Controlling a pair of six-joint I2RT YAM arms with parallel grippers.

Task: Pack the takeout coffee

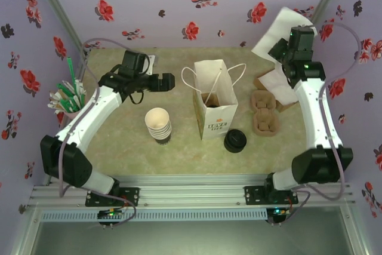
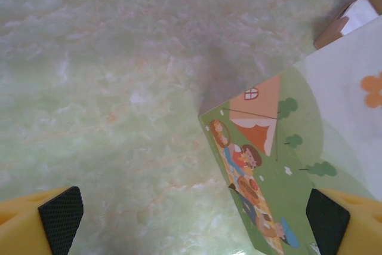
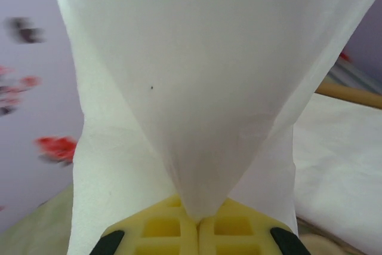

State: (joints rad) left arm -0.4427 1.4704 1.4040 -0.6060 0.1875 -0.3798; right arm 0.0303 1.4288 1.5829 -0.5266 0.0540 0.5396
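The takeout coffee is out of view. A white paper bag (image 1: 215,103) stands open at the table's middle; its picnic print (image 2: 280,165) shows in the left wrist view. My left gripper (image 1: 169,82) hovers just left of the bag's upper edge, jaws wide open (image 2: 194,228) with the bag's corner just ahead of them, not touching. My right gripper (image 1: 273,46) is raised at the back right, shut (image 3: 199,222) on a white paper napkin (image 1: 280,28) that hangs from it as a pinched sheet (image 3: 197,88).
A stack of lidless cream cups (image 1: 158,125) stands left of the bag. Black lids (image 1: 235,141) sit at its front right. Brown cup carriers (image 1: 264,111) and a napkin pile (image 1: 280,85) lie on the right. A cup of green straws (image 1: 67,98) stands at the left wall.
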